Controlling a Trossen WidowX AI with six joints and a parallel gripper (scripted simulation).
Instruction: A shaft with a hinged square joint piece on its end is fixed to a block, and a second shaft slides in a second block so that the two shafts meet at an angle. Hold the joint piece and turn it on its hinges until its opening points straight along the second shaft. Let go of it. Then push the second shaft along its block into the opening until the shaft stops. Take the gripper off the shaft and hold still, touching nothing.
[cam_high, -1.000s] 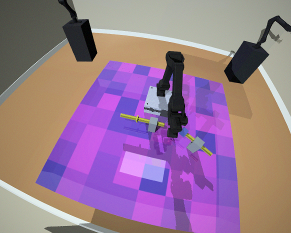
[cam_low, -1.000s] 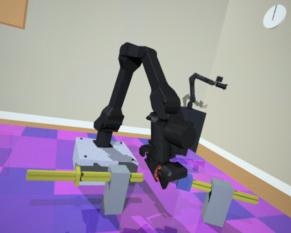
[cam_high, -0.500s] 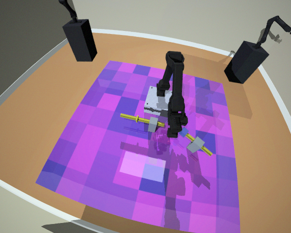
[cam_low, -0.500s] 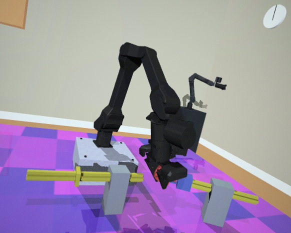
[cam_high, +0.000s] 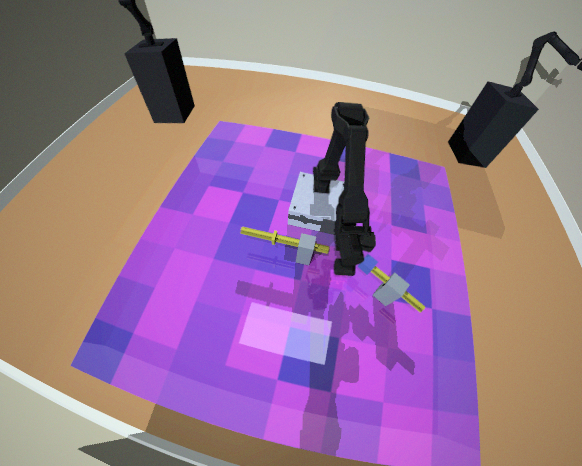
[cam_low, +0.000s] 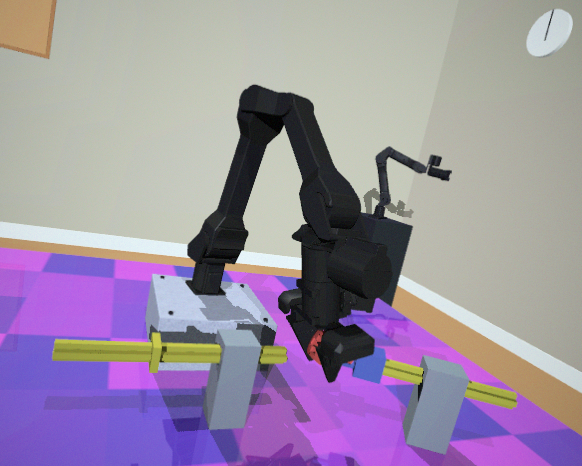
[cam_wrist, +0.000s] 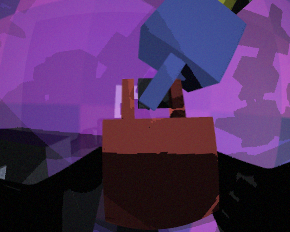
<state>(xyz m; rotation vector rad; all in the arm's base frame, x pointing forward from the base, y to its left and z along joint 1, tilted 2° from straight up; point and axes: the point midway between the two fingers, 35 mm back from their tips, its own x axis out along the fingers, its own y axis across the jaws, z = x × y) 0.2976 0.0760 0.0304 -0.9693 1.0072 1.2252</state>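
The red joint piece (cam_low: 316, 345) (cam_wrist: 159, 136) sits between the gripper's fingers, hinged to a blue end piece (cam_high: 368, 264) (cam_low: 370, 366) (cam_wrist: 195, 37) on the fixed yellow shaft (cam_high: 414, 302) (cam_low: 404, 371). That shaft runs through a grey block (cam_high: 392, 289) (cam_low: 434, 405). My gripper (cam_low: 321, 364) (cam_wrist: 149, 151) is closed on the joint piece, with a finger on each side of it. The second yellow shaft (cam_high: 257, 234) (cam_low: 100, 351), with a collar (cam_high: 275, 237) (cam_low: 156, 352), lies through the other grey block (cam_high: 306, 249) (cam_low: 231, 382). Its near end is apart from the joint piece. The opening's exact direction is hidden.
The arm's pale base (cam_high: 300, 200) (cam_low: 170, 300) stands behind the second shaft's block. Two dark pedestals (cam_high: 165, 82) (cam_high: 492, 122) with small arms stand far off at the back. A pale rectangle (cam_high: 265, 325) shows on the mat in front.
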